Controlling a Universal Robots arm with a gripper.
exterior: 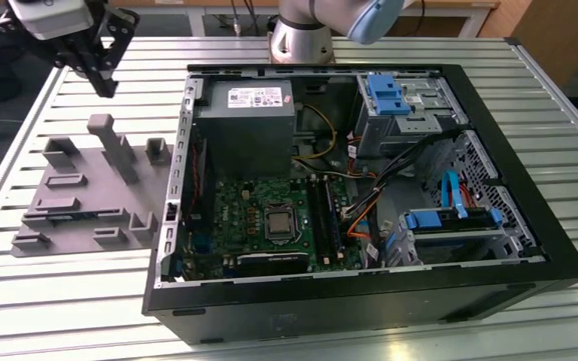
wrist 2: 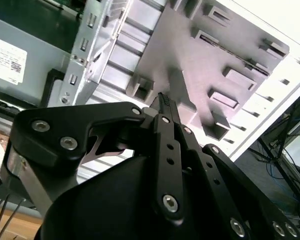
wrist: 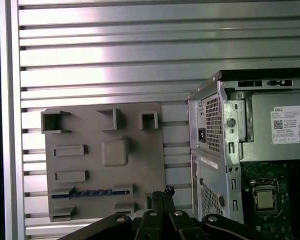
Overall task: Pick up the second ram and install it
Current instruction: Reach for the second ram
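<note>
The second ram (wrist: 90,192) is a thin blue-green stick standing on edge in a slot of the grey holder plate (wrist: 105,202). In the exterior view the second ram (exterior: 56,216) shows as a dark line near the front of the holder plate (exterior: 93,184). My gripper (exterior: 107,89) hangs well above the table, beyond the plate's far end, at the exterior view's top left. Its black fingers are shut together with nothing between them in both wrist views, gripper (wrist: 162,194) and gripper (wrist 2: 162,99).
An open computer case (exterior: 470,282) lies at the exterior view's right of the holder, with its motherboard (exterior: 238,222), long black memory slots (exterior: 321,214), power supply (exterior: 244,113) and cables exposed. The case's metal wall (wrist: 215,150) stands close beside the plate. Upright holder blocks (exterior: 118,150) rise from the plate.
</note>
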